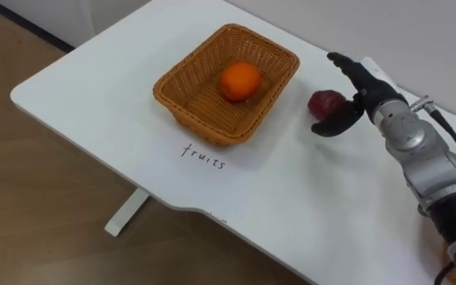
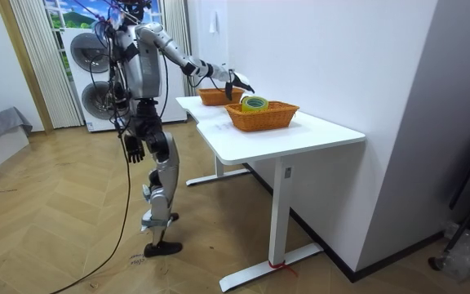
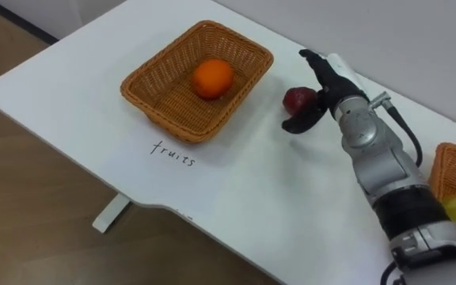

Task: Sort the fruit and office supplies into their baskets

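Note:
A dark red fruit (image 1: 325,102) lies on the white table (image 1: 93,95), just right of the wicker fruit basket (image 1: 187,99), which holds an orange (image 1: 239,81). My right hand (image 1: 356,87) is open round the red fruit: its straight fingers reach over the far side and the thumb curves under the near side. I cannot tell whether it touches the fruit. In the room view my left hand (image 2: 133,149) hangs relaxed at my side. A second wicker basket (image 3: 452,169) at the right holds a yellow-green tape roll (image 2: 254,104).
The word "fruits" (image 1: 203,155) is written on the table in front of the fruit basket. The table's front edge runs close below it, with wooden floor (image 1: 38,222) beyond. A white wall (image 1: 418,32) stands behind the table. I stand at the table's long side.

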You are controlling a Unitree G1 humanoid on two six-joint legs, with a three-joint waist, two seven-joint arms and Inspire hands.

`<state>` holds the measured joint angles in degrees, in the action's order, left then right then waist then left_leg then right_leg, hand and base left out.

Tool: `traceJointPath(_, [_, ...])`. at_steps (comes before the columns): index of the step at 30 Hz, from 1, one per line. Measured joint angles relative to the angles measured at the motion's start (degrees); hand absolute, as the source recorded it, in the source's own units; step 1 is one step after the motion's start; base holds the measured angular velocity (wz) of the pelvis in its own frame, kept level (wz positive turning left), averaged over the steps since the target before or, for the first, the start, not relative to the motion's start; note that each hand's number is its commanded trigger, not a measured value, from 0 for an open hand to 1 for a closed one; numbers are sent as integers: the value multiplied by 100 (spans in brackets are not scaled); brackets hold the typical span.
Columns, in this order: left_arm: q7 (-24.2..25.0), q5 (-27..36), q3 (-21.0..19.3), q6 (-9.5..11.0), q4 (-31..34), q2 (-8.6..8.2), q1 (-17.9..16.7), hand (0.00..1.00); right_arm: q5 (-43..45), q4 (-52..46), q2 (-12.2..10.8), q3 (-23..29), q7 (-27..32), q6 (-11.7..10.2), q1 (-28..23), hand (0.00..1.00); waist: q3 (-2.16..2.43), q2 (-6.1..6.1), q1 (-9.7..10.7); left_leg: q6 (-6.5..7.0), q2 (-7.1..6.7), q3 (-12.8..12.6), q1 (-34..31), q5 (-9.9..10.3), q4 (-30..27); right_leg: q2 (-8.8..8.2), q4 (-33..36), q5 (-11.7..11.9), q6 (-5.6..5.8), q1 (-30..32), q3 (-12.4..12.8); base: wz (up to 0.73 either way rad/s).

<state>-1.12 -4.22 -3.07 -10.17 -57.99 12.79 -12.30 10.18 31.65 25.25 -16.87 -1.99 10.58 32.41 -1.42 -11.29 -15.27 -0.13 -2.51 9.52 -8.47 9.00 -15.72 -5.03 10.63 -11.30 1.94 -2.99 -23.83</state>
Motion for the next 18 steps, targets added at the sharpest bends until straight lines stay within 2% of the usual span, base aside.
traceJointPath(14, [-122, -34, 1, -24, 53, 4, 6, 0, -16, 327, 0, 0, -70, 4, 2, 0, 13, -12, -242, -4, -2, 16, -7, -4, 5, 0, 3, 3, -5, 14, -11, 0])
traceJointPath(18, [-124, -34, 0, -42, 54, 4, -8, 0, -15, 453, 0, 0, -69, 16, 1, 0, 11, -10, -244, -4, -3, 24, -11, -3, 1, 2, 2, 3, -5, 11, -10, 0])
